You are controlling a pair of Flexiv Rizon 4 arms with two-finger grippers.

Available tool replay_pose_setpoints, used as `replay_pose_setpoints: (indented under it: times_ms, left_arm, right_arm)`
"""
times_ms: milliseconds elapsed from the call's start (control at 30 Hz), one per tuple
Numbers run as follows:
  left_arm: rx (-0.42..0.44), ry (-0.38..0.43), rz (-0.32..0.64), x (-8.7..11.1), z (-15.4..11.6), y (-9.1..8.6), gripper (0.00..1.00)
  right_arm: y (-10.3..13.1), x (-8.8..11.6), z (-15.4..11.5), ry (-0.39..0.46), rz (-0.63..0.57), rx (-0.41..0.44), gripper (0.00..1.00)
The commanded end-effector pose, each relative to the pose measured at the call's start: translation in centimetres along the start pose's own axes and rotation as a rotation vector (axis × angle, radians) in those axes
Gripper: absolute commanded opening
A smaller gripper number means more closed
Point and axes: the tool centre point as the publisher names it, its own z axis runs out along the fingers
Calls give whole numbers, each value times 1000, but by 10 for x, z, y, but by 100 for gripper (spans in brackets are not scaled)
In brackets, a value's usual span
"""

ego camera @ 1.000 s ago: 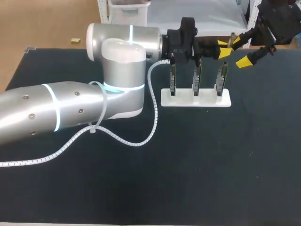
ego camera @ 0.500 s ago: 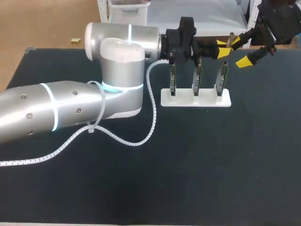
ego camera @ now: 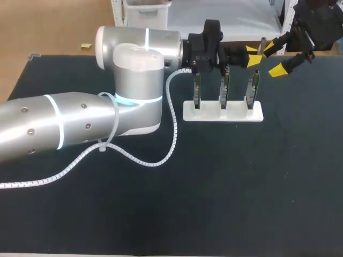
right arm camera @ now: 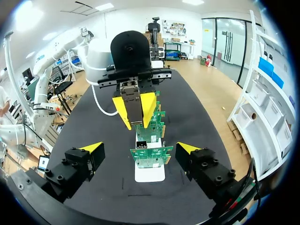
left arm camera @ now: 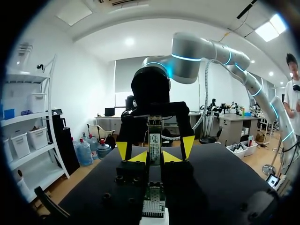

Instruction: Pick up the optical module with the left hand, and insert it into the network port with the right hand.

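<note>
Taking the module (right arm camera: 131, 96) from the left pincer (right arm camera: 135, 110) clamped on it is best done with the right pincer (right arm camera: 139, 149), now apart, centred squarely before closing

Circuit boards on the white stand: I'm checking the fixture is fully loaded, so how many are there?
3 circuit boards, upright in a row on the white stand: one at its left end, one in the middle, one at its right end. None looks hidden.
</note>
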Motion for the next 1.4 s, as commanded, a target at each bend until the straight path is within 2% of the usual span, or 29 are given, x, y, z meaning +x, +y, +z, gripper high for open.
replay_pose_setpoints:
  times_ms: [33,1400]
  left_arm:
    - [-4,-3,0,1,-1,-2,0]
    - [23,2,-4,3,8,6,0]
  right_arm:
    - [1,0,0,1,1,3,100]
    - [1,0,0,1,1,3,100]
